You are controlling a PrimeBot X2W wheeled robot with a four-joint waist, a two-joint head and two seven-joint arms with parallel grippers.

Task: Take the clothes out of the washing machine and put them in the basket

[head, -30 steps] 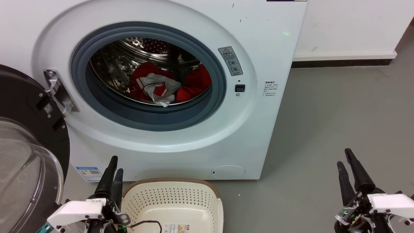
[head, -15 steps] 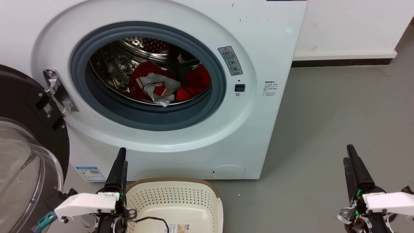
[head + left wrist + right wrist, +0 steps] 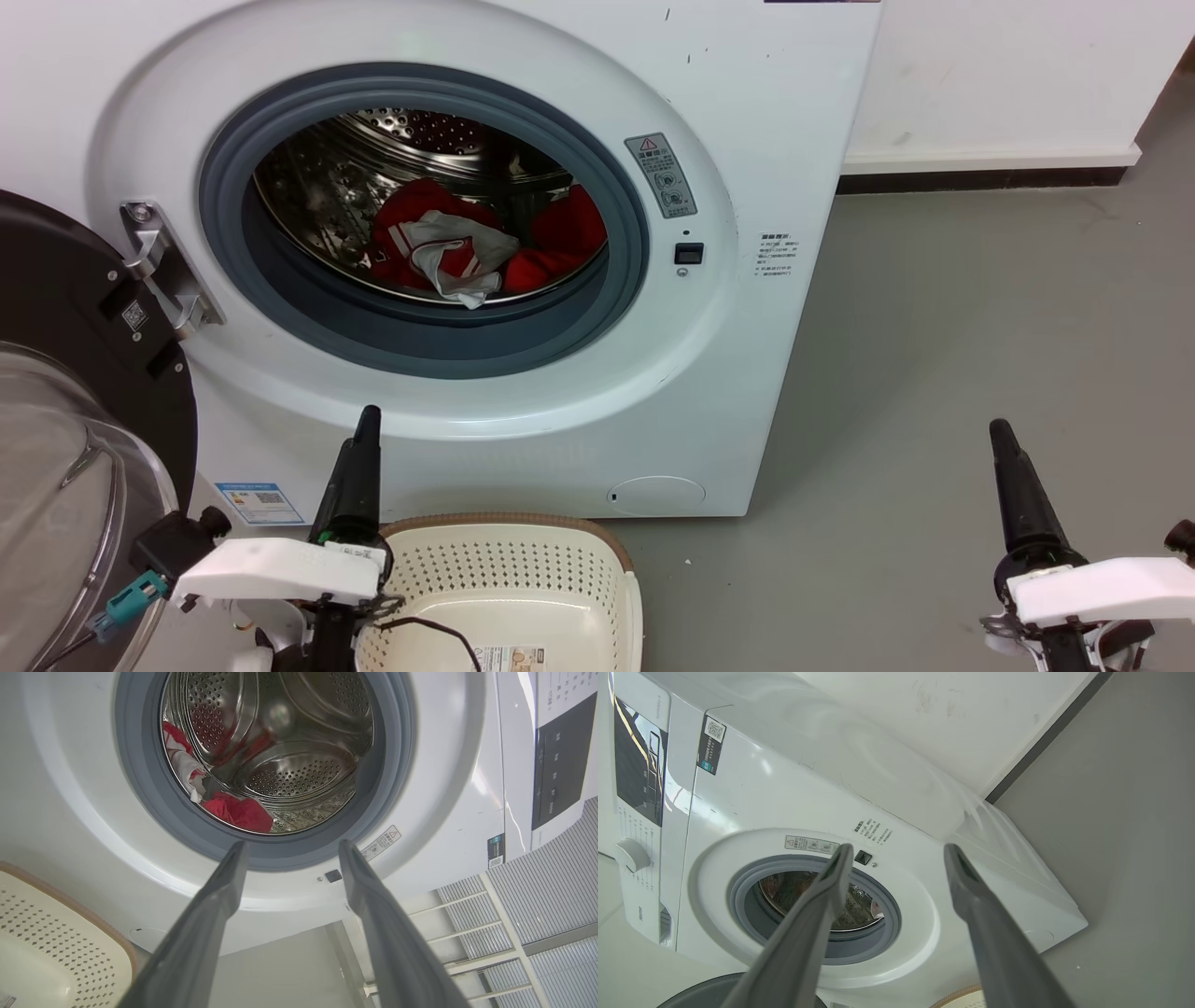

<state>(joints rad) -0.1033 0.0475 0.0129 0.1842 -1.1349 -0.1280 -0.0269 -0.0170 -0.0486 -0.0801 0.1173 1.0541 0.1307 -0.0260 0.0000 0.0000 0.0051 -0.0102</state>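
clothes [image 3: 551,245], perhaps two, in washing machine [image 3: 747,140]

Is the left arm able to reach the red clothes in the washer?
Probably yes: the door stands open, and the open left gripper points at the clothes with nothing between.
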